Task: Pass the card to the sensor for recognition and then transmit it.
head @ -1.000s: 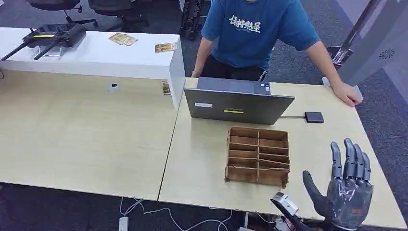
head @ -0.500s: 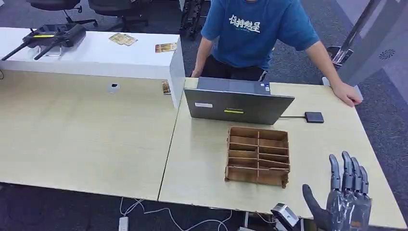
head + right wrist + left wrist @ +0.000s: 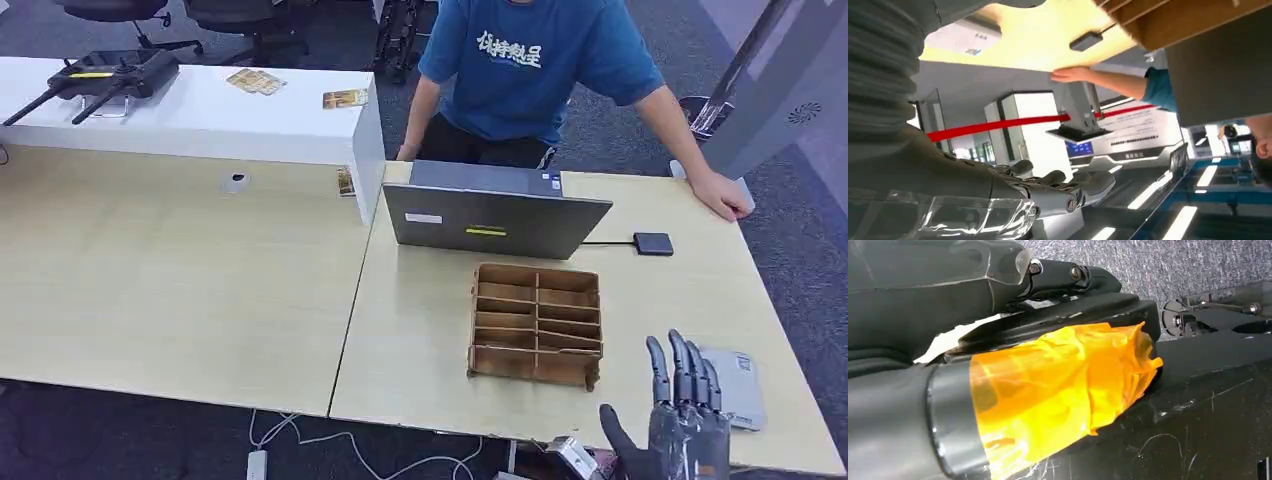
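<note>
Head view: right hand (image 3: 680,420) at the near right edge of the table (image 3: 420,330), upright, fingers straight and a bit apart, thumb out to the side, holding nothing. Card (image 3: 735,385), grey-white, lies flat on the table just beside the hand on its right, partly hidden behind the fingers (image 3: 672,368); touching or not, can't tell. Wooden tray (image 3: 537,322) with slotted compartments sits left of the hand, near the table's front edge. Grey laptop (image 3: 490,215) behind the tray, lid up, back facing the robot. Small dark sensor (image 3: 653,243) on the table right of the laptop, cabled to it, well apart from the card. Person (image 3: 530,70) in blue shirt stands behind the laptop, one hand flat on the far right corner of the table. White counter (image 3: 200,115) at far left carries a black controller (image 3: 105,75) and a few cards.

Right wrist view: same hand (image 3: 1048,187) with fingers stretched out, nothing in them; table underside-up, sensor (image 3: 1086,41) and the person's hand (image 3: 1070,75) visible.

Left hand: wrist view gives only dark robot parts and orange tape, state can't tell.
</note>
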You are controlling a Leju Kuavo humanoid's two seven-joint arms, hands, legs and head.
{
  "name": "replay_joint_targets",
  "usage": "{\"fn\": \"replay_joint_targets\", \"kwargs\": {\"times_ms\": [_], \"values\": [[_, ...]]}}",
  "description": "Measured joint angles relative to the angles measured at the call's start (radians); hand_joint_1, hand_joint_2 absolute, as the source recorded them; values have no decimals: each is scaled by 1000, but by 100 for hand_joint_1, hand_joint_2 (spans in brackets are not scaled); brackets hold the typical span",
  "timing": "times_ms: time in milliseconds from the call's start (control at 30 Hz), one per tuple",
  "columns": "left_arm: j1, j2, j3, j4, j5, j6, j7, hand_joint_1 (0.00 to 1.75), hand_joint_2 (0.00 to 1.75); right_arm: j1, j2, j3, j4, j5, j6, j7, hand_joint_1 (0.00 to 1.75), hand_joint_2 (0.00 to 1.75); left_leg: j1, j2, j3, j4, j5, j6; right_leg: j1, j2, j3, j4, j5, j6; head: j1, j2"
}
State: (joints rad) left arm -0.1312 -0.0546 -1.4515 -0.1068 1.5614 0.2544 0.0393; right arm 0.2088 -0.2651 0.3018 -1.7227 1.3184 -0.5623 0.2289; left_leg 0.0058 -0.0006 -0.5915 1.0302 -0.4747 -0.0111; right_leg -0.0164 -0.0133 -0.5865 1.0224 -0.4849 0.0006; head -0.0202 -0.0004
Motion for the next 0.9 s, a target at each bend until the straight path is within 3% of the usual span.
{"fn": "replay_joint_targets", "kwargs": {"times_ms": [900], "values": [[0, 0, 0, 0, -4, 0, 0, 0, 0, -101, -1, 80, 67, -10, 46, -33, 0, 175, 0, 0, 0, 0, 0, 0, 0, 0, 0, 0, 0, 0, 0, 0]]}}
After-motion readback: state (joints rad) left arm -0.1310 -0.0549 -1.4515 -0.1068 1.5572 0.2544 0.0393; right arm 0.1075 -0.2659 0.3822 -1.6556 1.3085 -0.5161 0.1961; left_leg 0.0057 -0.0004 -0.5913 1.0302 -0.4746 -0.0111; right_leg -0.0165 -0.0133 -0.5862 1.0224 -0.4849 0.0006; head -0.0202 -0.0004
